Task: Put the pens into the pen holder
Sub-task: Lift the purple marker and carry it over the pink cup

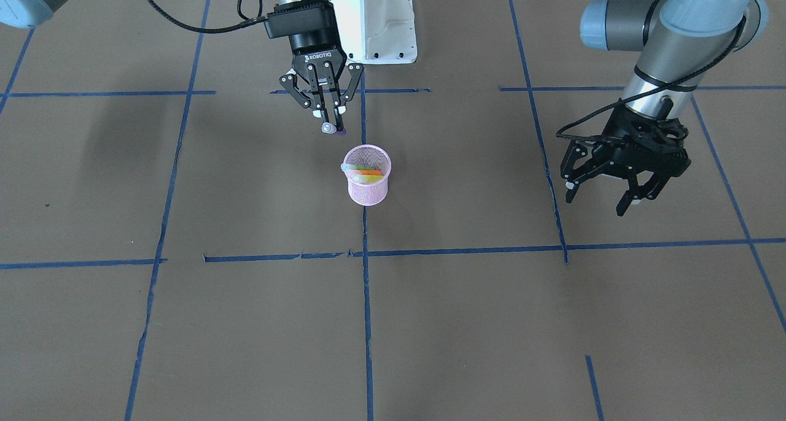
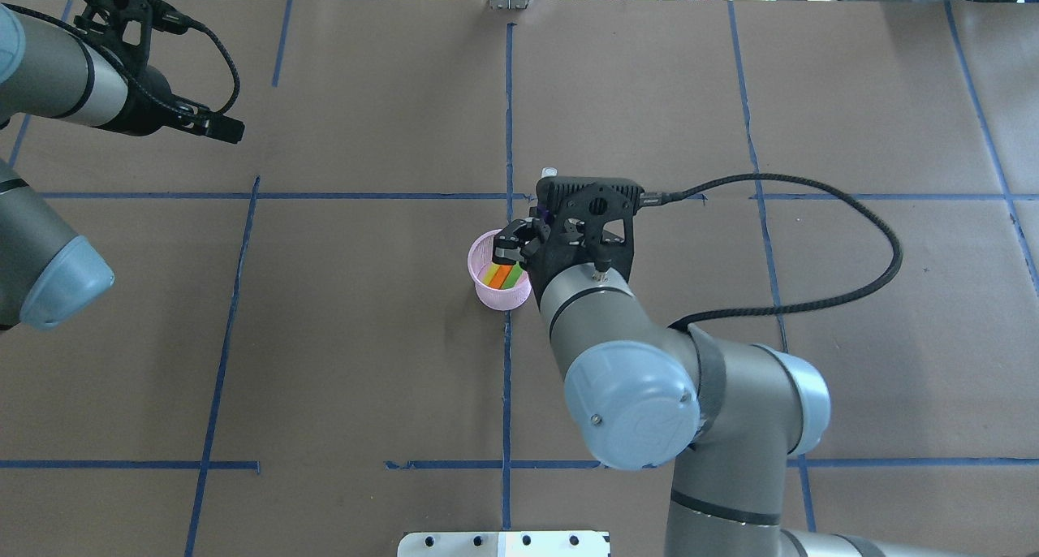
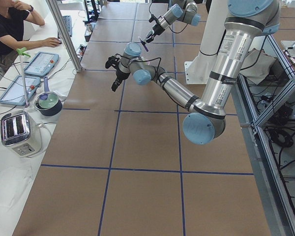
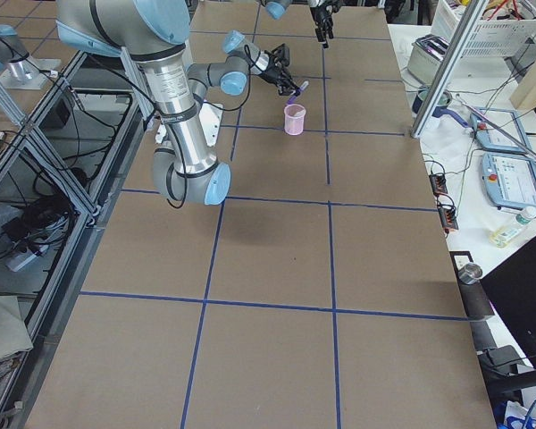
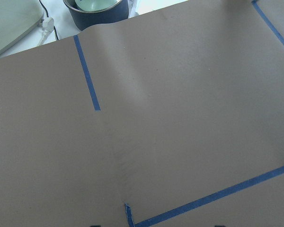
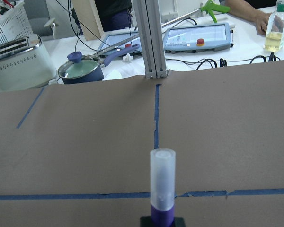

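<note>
The pink mesh pen holder (image 1: 367,175) (image 2: 497,282) stands at the table's middle with an orange pen (image 1: 369,173) and a green pen (image 1: 356,167) leaning inside it. My right gripper (image 1: 332,126) is shut on the purple pen (image 1: 332,128) (image 6: 162,187), holding it above the table just beside the holder's rim on the robot's side. The pen's pale cap points forward in the right wrist view. My left gripper (image 1: 605,195) hangs open and empty, far off to the holder's side.
Blue tape lines (image 1: 366,255) cross the brown table cover. Beyond the far edge lie a toaster (image 6: 16,61), a lidded pot (image 6: 80,70), a tablet (image 6: 199,37) and a bottle (image 6: 277,33). A person sits there in the exterior left view.
</note>
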Robot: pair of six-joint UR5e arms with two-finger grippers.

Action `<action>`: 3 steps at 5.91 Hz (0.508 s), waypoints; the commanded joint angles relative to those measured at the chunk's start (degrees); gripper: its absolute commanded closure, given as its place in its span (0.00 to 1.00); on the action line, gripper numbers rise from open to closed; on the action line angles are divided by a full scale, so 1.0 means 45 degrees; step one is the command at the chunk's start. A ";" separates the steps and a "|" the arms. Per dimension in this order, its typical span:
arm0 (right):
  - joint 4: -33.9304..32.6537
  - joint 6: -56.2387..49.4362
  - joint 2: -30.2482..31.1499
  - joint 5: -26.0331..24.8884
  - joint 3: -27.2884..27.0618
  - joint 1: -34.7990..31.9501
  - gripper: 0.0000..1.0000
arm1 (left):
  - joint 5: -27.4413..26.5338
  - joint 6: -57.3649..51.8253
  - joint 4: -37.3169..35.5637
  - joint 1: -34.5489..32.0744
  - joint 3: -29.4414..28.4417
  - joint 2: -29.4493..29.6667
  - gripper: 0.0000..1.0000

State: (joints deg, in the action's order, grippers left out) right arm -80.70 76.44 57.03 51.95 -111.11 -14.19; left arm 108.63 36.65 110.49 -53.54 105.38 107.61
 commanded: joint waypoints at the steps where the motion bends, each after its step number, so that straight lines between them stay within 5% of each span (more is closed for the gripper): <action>1: 0.2164 0.0122 -0.0422 -0.1986 0.1949 0.0555 1.00 | 0.0000 0.0000 -0.0002 0.0022 0.0020 0.0032 0.16; 3: 0.2173 0.0102 -0.0348 -0.2012 0.2132 0.0691 0.89 | 0.0000 0.0000 -0.0002 0.0022 0.0021 0.0012 0.16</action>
State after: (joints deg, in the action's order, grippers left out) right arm -71.26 76.96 55.50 43.21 -102.24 -11.50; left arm 108.63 36.65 110.48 -53.45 105.46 107.68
